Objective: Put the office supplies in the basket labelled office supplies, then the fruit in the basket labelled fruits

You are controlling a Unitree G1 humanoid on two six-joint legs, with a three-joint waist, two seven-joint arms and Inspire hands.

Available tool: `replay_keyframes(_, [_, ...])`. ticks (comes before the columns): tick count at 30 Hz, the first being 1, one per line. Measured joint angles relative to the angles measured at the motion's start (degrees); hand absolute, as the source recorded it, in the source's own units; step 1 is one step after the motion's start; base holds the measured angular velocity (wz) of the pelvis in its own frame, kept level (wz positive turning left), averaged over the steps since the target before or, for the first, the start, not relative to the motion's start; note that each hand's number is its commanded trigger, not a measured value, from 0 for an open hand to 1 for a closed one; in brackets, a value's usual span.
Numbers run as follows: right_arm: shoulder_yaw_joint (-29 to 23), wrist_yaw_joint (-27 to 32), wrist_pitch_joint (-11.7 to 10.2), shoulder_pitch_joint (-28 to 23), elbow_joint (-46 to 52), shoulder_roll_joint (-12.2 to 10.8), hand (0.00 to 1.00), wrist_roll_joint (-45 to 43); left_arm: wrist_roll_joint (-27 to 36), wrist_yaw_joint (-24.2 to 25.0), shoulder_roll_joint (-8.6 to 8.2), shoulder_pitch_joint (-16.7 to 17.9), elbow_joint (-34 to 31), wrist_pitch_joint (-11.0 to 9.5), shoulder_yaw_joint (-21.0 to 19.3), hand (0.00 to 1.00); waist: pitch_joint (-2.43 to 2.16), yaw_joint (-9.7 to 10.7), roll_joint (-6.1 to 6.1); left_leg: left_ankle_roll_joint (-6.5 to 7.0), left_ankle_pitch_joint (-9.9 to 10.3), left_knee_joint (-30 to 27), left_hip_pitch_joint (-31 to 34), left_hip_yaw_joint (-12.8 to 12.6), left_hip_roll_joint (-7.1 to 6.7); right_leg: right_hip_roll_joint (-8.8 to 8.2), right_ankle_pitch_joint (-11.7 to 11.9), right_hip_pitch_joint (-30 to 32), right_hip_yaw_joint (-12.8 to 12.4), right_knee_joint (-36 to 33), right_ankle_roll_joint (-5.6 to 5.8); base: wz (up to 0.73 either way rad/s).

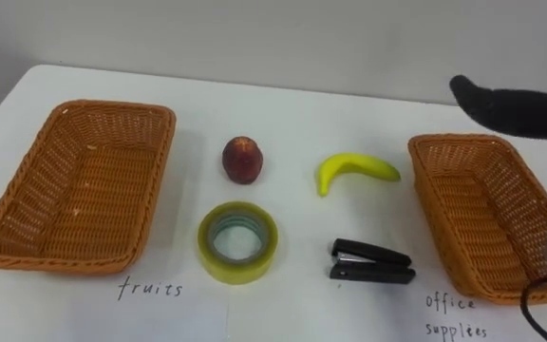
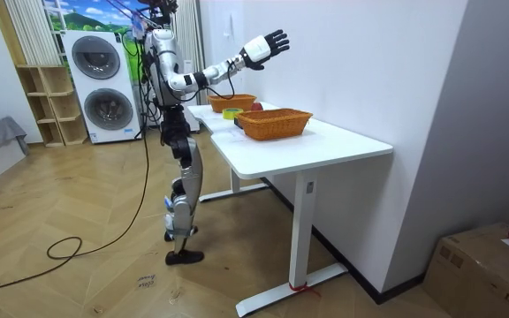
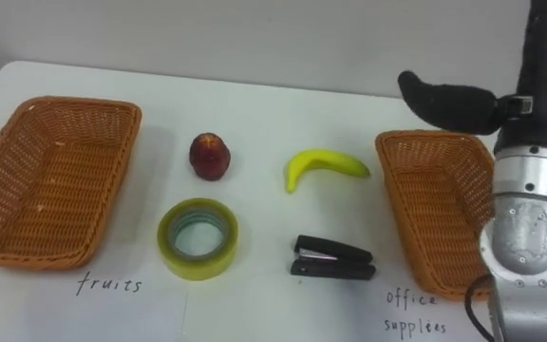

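Observation:
A red apple [image 1: 242,159], a yellow banana [image 1: 354,169], a roll of yellowish tape [image 1: 238,241] and a black stapler [image 1: 371,262] lie on the white table between two wicker baskets. The left basket [image 1: 112,109] has "fruits" written on the table before it. The right basket [image 1: 444,142] is marked "office supplies". Both baskets hold nothing. My right hand [image 2: 268,44] is raised high above the right basket, fingers spread and open, holding nothing; a dark part of it [image 3: 449,100] reaches over the basket's far rim.
The table [image 2: 343,146] stands against a white wall, and I stand at its long side. Two washing machines [image 2: 104,84] and a wooden shelf [image 2: 47,106] are behind me. A cardboard box [image 2: 484,265] sits on the floor past the table.

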State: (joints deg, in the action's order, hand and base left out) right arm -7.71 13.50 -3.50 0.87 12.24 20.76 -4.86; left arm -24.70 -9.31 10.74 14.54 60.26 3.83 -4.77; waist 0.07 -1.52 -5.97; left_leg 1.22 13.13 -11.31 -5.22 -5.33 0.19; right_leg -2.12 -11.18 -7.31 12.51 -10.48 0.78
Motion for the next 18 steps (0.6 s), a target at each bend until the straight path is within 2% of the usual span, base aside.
replay_keyframes(8, [2.1,-8.59,2.3,-3.53,-2.54,0.0,0.0,-1.47,-0.28,1.11,0.16,-0.04,0.1,-0.01,-0.21,0.0,0.07,-0.4,-0.92,0.02,0.02,0.06,-0.34,0.2,0.09,-0.04,0.04,-0.46,-0.31,-0.08,-0.06,0.0])
replay_keyframes(18, [2.13,-13.86,2.39,-4.06,-2.54,0.0,0.0,-6.74,-1.95,1.55,0.28,-0.36,0.1,-0.04,-0.67,0.0,-0.28,-0.52,-1.44,0.01,0.01,-0.01,-0.32,0.06,0.04,0.02,0.14,-0.37,-0.34,-0.09,-0.2,0.0])
